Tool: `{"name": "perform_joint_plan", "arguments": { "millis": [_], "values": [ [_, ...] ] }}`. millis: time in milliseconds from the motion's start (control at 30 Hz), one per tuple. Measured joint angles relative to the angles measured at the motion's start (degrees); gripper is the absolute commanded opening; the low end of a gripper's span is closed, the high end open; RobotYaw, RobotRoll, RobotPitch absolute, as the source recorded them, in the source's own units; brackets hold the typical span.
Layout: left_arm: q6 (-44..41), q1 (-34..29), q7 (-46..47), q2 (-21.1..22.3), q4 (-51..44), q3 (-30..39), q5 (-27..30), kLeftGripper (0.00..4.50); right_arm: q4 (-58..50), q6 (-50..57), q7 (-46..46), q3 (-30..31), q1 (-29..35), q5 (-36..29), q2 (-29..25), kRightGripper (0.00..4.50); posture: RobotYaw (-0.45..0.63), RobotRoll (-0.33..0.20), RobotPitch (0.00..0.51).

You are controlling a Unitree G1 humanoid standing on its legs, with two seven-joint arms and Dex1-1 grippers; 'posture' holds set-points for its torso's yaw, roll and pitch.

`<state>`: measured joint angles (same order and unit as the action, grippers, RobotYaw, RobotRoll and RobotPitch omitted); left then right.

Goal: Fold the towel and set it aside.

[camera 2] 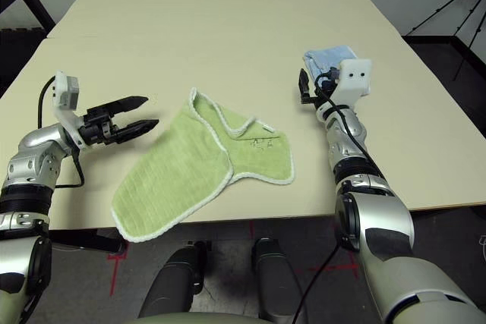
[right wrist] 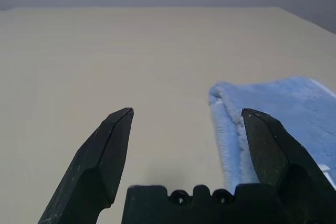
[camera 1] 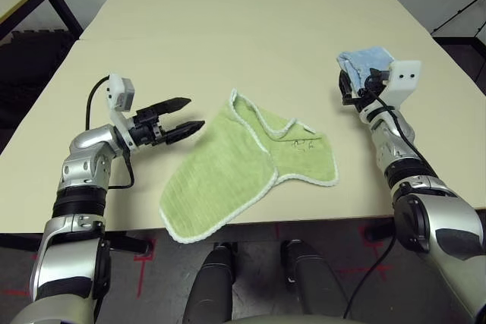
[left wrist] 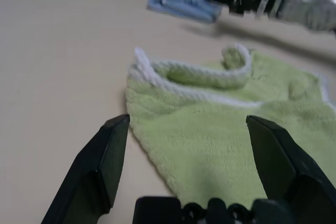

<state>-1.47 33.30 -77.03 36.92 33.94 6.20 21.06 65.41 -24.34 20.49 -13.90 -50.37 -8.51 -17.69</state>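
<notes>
**Right now: both grippers wide, towel lying loose between them**

Okay, I take the towel [camera 1: 247, 168] as my landmark. It's the light green one, lying partly folded on the beige table [camera 1: 228, 28], close to the near edge, with its lower rounded corner reaching right to that edge. One flap is doubled over the rest, white stitched edging curling along the fold, and I can see the small embroidered mark [camera 1: 304, 144] on the layer underneath, toward the right side.

My left gripper [camera 1: 184, 116] hangs just off the towel's left side, pointing roughly level at it, both black fingers spread wide and pinching nothing. From the left wrist view I'm looking straight at the rolled white edging, the cloth sitting between the two fingers [left wrist: 100, 161] but farther out, not touched.

My right gripper [right wrist: 186, 124] is well to the right of the towel and a bit farther back, fingers also spread, nothing between them. Just beyond it lies the folded light blue cloth [camera 1: 366, 61], beside the right finger in the wrist view; I can't tell whether they touch.
</notes>
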Motion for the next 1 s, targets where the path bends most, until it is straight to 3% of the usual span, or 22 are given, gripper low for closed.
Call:
{"name": "perform_joint_plan", "arguments": {
  "millis": [167, 467, 1000],
  "values": [
    [4.4, 0.01, 0.04, 0.18, 3.4, -0.87, -3.07, 4.5, -0.2, 0.71, 5.21, 2.16, 0.0, 0.96, -0.79, 4.47, 0.0, 0.0, 0.152],
    [10.4, 0.17, -2.18, -0.27, 5.41, -0.47, -2.65, 4.5, -1.71, 4.22, 17.06, 2.56, -0.02, 0.12, -2.02, 4.47, 0.0, 0.0, 0.148],
    [10.83, 0.03, -10.46, -0.8, 2.89, -0.84, 0.12, 4.5, -0.4, 8.84, 45.4, 10.3, -6.27, 3.45, -7.96, 4.47, 0.01, 0.0, 0.143]
  ]
}}
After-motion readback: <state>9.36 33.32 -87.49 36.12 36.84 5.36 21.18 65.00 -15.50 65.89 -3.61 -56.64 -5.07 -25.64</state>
